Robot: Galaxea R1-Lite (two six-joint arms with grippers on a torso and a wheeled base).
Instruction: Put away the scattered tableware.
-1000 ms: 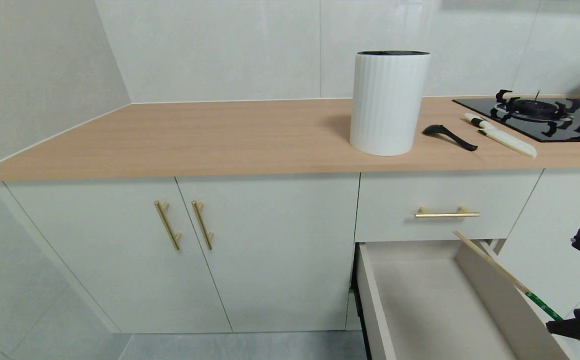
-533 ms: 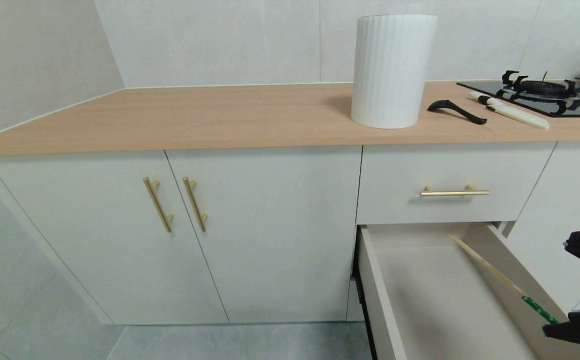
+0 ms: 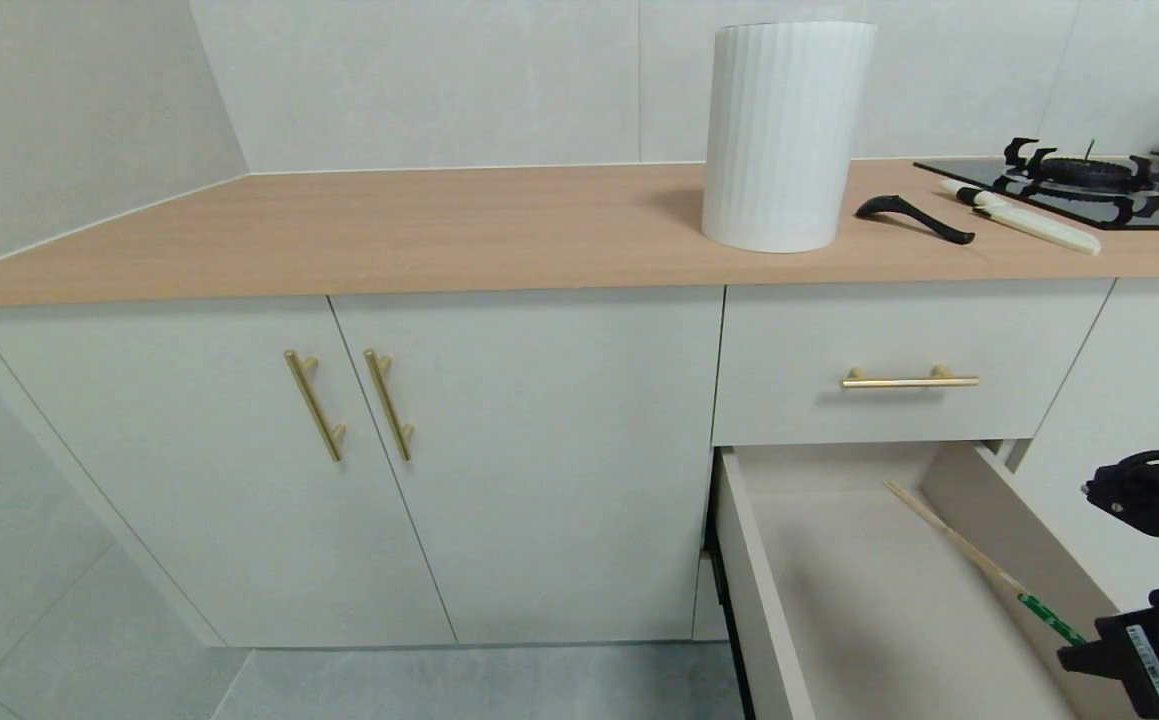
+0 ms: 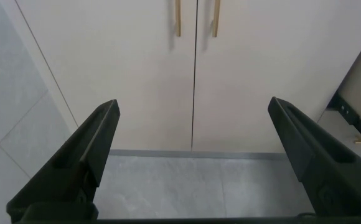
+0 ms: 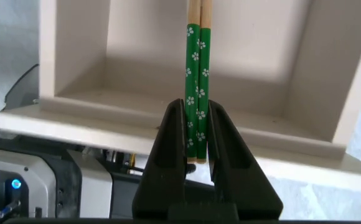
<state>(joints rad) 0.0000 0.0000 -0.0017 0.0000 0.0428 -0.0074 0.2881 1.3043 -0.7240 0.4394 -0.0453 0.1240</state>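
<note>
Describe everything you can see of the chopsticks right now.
The chopsticks are a pair, side by side: pale wooden shafts, green butt ends printed with small white flowers. The right gripper is shut on the green ends. In the head view they slant over the open drawer; whether the tips touch it is unclear.

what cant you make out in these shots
- chopsticks: far ends cut off by the right wrist view's edge; the head view can't settle whether they touch the drawer floor
- white container: contents hidden by its own wall, head view
- drawer front: cut off by the head view's lower edge
</note>
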